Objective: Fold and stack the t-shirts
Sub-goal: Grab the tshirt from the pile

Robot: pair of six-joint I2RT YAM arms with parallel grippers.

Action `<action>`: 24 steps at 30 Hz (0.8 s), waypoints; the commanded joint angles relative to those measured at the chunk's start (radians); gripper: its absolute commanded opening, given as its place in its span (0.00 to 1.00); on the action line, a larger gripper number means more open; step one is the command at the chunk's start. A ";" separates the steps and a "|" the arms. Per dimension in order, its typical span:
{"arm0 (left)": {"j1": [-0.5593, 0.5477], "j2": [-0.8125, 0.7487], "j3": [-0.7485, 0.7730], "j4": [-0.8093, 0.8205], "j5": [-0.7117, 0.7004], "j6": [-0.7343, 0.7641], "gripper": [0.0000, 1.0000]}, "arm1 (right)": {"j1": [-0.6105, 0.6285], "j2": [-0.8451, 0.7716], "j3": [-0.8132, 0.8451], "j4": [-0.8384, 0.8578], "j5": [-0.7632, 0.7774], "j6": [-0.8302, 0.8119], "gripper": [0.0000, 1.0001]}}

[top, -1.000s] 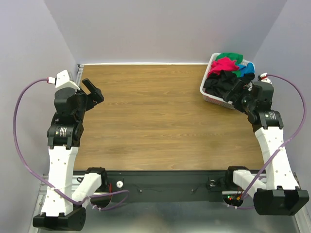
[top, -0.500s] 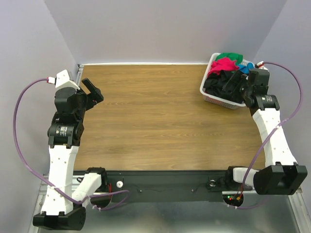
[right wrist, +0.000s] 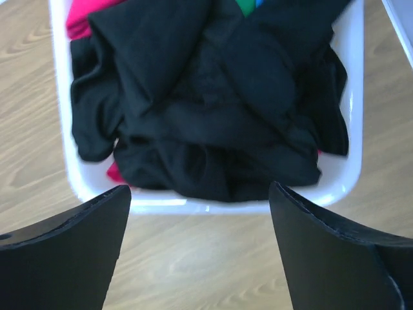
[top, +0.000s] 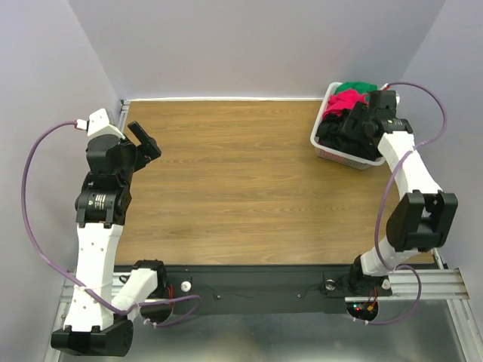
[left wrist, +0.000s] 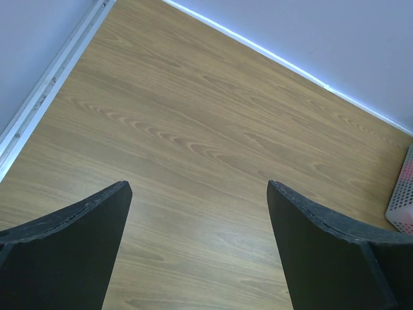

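A white basket (top: 330,154) at the table's far right holds a heap of t-shirts. A crumpled black shirt (right wrist: 213,123) lies on top and stays inside the rim; pink-red fabric (right wrist: 80,16) shows at the upper left and a bit of green (right wrist: 245,6) at the top. In the top view I see black (top: 332,128), pink-red (top: 343,98) and green (top: 355,87) shirts. My right gripper (top: 355,124) hovers open and empty over the basket, its fingertips (right wrist: 97,223) above the near rim (right wrist: 193,203). My left gripper (top: 143,139) is open and empty above bare table at the far left.
The wooden table (top: 241,181) has a white strip along its far edge (left wrist: 271,55) and a metal rail on the left (left wrist: 45,97). Grey walls close in on three sides. The basket's corner shows in the left wrist view (left wrist: 403,200).
My right arm has swung forward and left, bringing its gripper from beside the basket's right edge to over the shirts. The left arm has not moved.
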 commanded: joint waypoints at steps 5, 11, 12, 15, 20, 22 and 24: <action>0.001 -0.019 -0.021 0.029 -0.027 -0.008 0.99 | 0.000 0.053 0.022 0.039 0.097 -0.009 0.81; 0.001 -0.005 -0.025 0.032 -0.023 -0.006 0.99 | 0.000 0.056 -0.064 0.040 0.123 0.017 0.73; 0.001 -0.004 -0.025 0.032 -0.021 -0.006 0.99 | 0.000 0.065 -0.065 0.039 0.124 0.017 0.71; 0.001 0.004 -0.025 0.030 -0.020 -0.006 0.99 | 0.000 0.072 -0.070 0.039 0.132 0.024 0.55; 0.001 -0.001 -0.027 0.029 -0.015 -0.006 0.99 | 0.000 0.030 -0.007 0.040 0.163 0.024 0.30; 0.001 -0.008 -0.030 0.032 -0.003 -0.009 0.99 | 0.000 0.015 0.025 0.039 0.152 0.004 0.25; 0.001 -0.013 -0.036 0.043 0.005 -0.012 0.99 | 0.000 -0.013 0.074 0.040 0.137 -0.018 0.16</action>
